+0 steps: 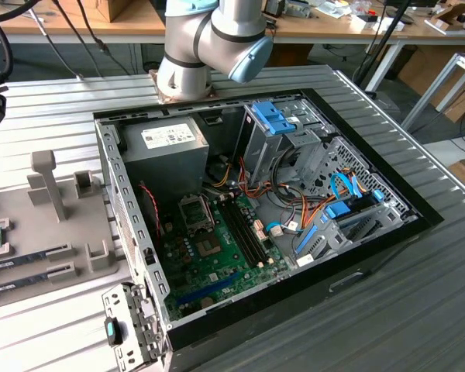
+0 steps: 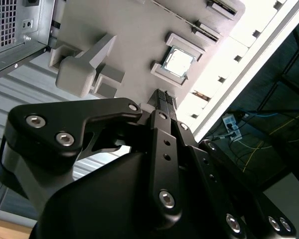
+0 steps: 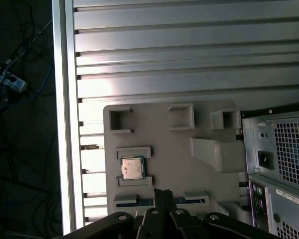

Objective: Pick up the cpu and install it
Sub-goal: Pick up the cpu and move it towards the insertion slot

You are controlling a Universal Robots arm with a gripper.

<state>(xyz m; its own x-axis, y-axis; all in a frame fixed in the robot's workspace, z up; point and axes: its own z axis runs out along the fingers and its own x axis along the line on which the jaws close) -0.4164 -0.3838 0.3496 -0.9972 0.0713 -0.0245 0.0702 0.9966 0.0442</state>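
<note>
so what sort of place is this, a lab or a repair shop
Probably a robotics lab or workshop set up for PC assembly: a robot arm stands beside an open computer case, a grey fixture tray holds the cpu, and wooden workbenches with cables stand behind.

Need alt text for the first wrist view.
The cpu sits on a grey fixture tray, apart from the shut, empty gripper over the tray. The tray rests on a slatted metal table beside the computer case.
</note>
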